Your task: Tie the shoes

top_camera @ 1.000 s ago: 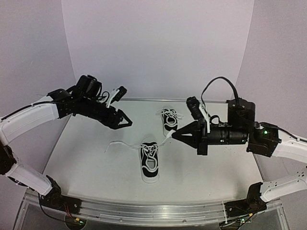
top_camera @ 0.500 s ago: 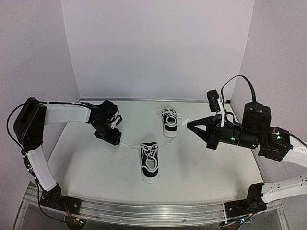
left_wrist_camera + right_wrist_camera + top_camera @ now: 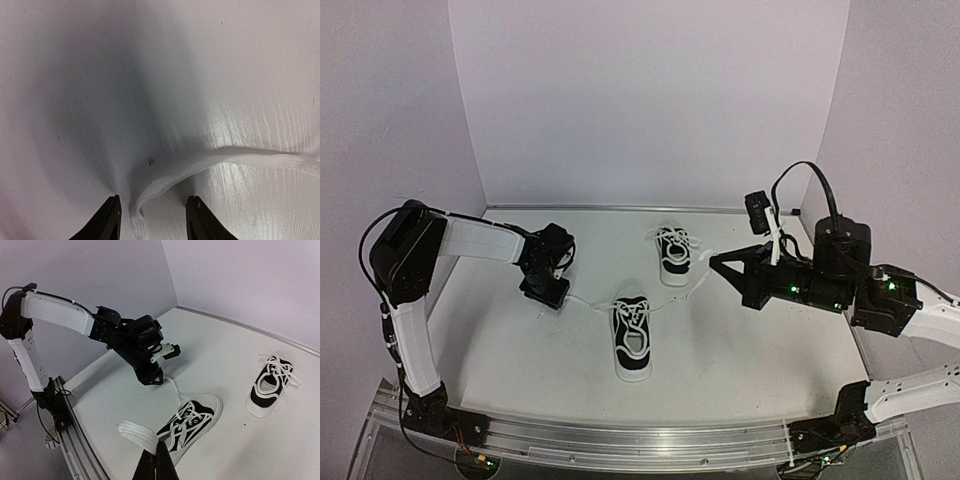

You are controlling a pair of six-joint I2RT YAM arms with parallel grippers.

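Two black sneakers with white soles lie on the table: the near shoe [image 3: 632, 336] with loose laces and the far shoe [image 3: 672, 250]. My left gripper [image 3: 549, 293] points down at the table, left of the near shoe. It is open, and its fingers [image 3: 109, 221] straddle the near shoe's left lace [image 3: 170, 176], which lies flat. My right gripper [image 3: 714, 262] is shut on the end of the right lace [image 3: 138, 434] and holds it raised, up and right of the near shoe [image 3: 196, 421]. The far shoe [image 3: 270, 384] has its laces crossed loosely on top.
Pale walls close in the table at the back and both sides. A metal rail [image 3: 620, 438] runs along the near edge. My left arm [image 3: 60, 315] reaches in from the left, its gripper [image 3: 150, 375] low on the table.
My left gripper has come down from above the table onto the left lace. My right gripper has drawn the right lace away to the right and now holds nearly still.
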